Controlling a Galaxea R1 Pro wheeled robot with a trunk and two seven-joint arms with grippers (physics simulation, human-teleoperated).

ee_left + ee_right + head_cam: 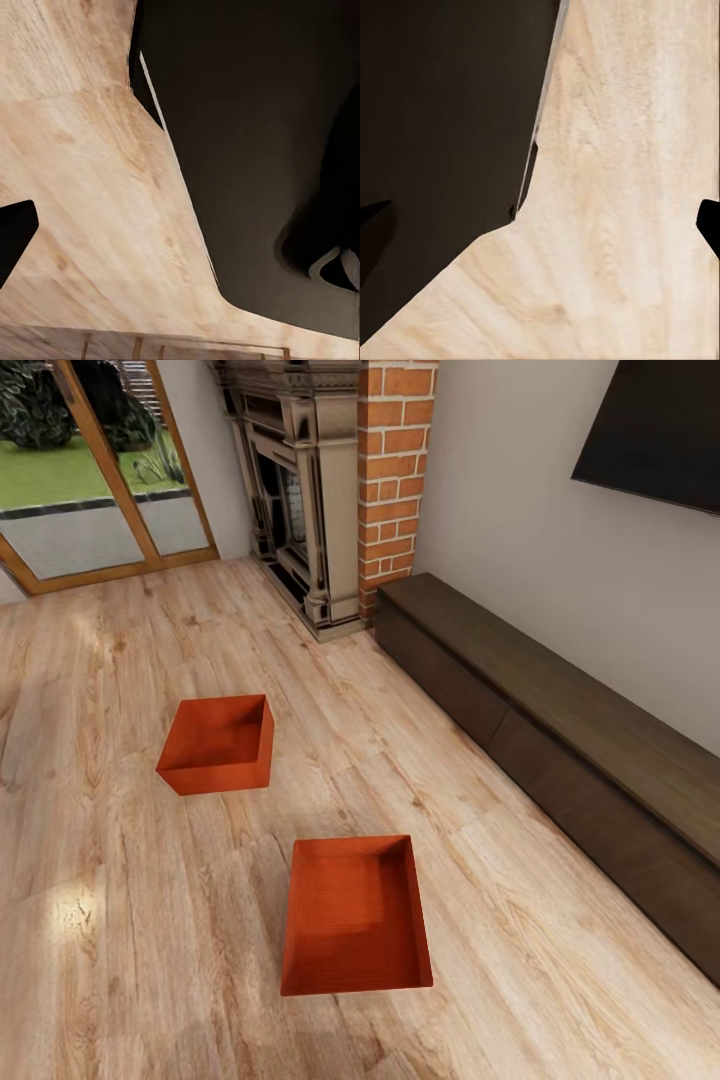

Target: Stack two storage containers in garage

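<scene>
storage containers (pixel 218 745) (pixel 355 915) apart on plank floor (pixel 100 880) | grippers' state unclear

The dark wall screen (pixel 655 430) and the long low cabinet (pixel 560 760) are cut off by the head view's right edge.

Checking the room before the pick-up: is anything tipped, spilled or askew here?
Nothing stands out. Both red-orange lidless rectangular boxes, the nearer and the farther, sit upright and apart on the light wood plank floor, apparently empty, turned at slightly different angles.
</scene>
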